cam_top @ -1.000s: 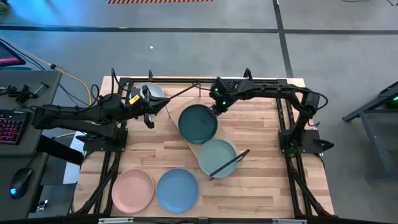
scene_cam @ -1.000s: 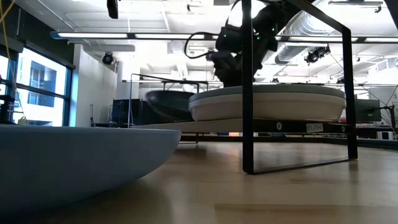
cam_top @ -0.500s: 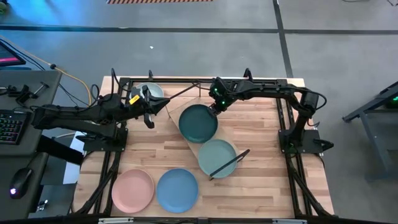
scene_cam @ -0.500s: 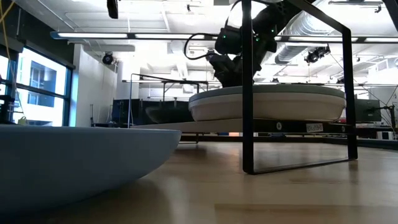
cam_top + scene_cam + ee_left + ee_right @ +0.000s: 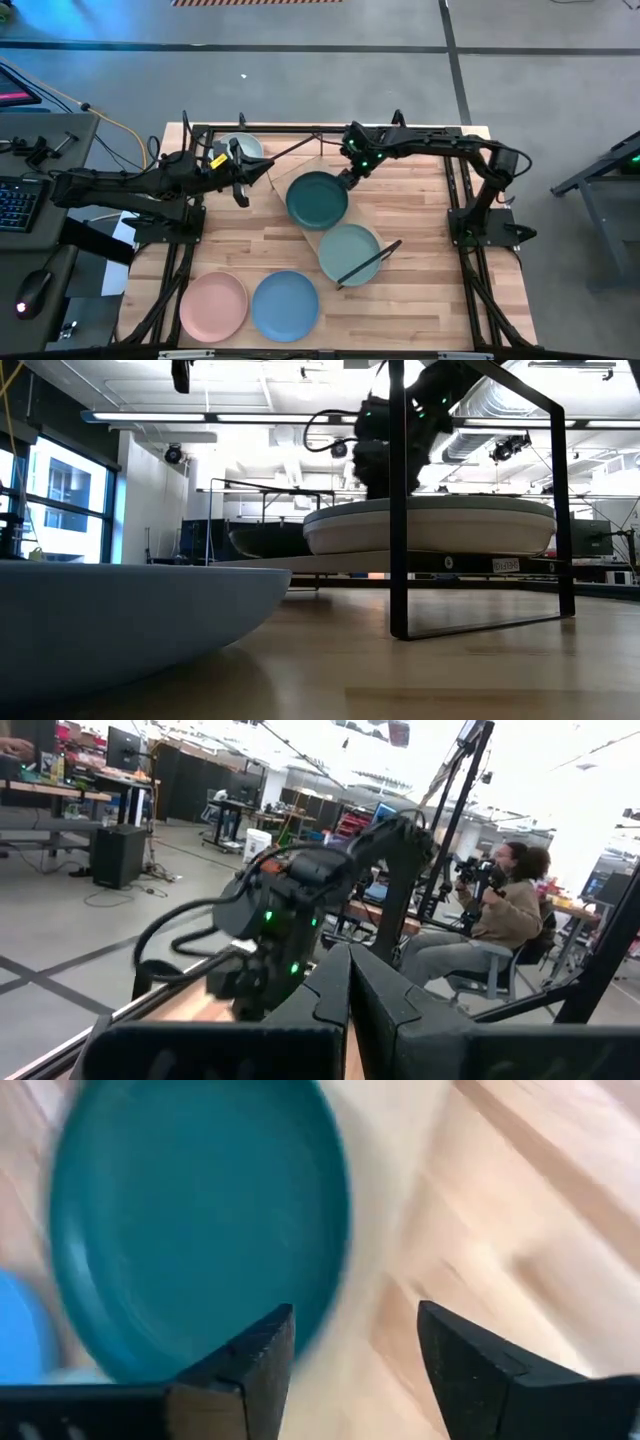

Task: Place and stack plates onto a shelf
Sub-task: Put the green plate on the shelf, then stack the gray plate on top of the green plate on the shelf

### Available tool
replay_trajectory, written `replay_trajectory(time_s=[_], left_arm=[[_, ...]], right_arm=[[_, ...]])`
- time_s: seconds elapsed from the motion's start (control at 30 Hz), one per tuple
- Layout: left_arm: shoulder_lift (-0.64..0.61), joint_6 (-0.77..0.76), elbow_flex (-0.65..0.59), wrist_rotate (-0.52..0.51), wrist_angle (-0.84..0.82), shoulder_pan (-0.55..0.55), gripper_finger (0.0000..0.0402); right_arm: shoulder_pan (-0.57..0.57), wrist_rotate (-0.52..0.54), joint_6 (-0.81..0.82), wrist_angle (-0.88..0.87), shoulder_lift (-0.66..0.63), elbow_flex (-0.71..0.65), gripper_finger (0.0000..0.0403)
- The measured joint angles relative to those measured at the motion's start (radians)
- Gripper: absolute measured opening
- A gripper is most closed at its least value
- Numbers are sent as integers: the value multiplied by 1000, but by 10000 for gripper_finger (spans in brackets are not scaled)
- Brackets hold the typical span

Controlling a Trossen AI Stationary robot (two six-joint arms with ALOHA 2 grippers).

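The shelf (image 5: 306, 238) lies aslant at mid-table. The dark teal plate (image 5: 317, 199) rests flat on its far end and the sage green plate (image 5: 349, 254) on its near end. My right gripper (image 5: 350, 177) hangs open just above the teal plate's far right rim (image 5: 330, 1270), its fingers clear of it. My left gripper (image 5: 240, 186) hovers shut and holds nothing, left of the shelf, beside a pale plate (image 5: 245, 148) at the far left. The pink plate (image 5: 213, 305) and the light blue plate (image 5: 285, 305) lie on the table near its front edge.
The shelf's dark frame rods (image 5: 398, 500) rise at its ends, and one crosses the sage plate (image 5: 430, 525) in the low view. Black frame bars (image 5: 320, 129) edge the tabletop. Bare wood lies right of the shelf. A seated person (image 5: 500, 910) shows in the room beyond.
My right gripper has opened and let go of the dark teal plate. The plate, held tilted above the shelf before, has settled flat on the shelf's far end.
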Motion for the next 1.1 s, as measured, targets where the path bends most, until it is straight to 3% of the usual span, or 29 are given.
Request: replay_trajectory(time_s=[0.17, 0.27, 0.53, 0.73, 0.87, 1.0, 1.1], left_arm=[[0, 0, 0, -4, -31, 0, 0], [0, 0, 0, -10, -48, 0, 0], [0, -2, 0, -27, -83, 0, 0], [0, -75, 0, -11, -94, 0, 0], [0, -79, 0, 38, -95, -1, 0], [0, -79, 0, 39, -101, 0, 0], [0, -79, 0, 39, -103, 0, 0]], right_arm=[[0, 151, -121, -209, -117, 0, 195], [23, 198, -122, -165, -237, -80, 195], [138, 161, 235, 403, -639, -574, 195], [239, 191, 416, 933, -790, -793, 195], [283, 235, 277, 1079, -798, -799, 195], [308, 236, 62, 1076, -794, -755, 195], [312, 236, -5, 1070, -792, -738, 195]])
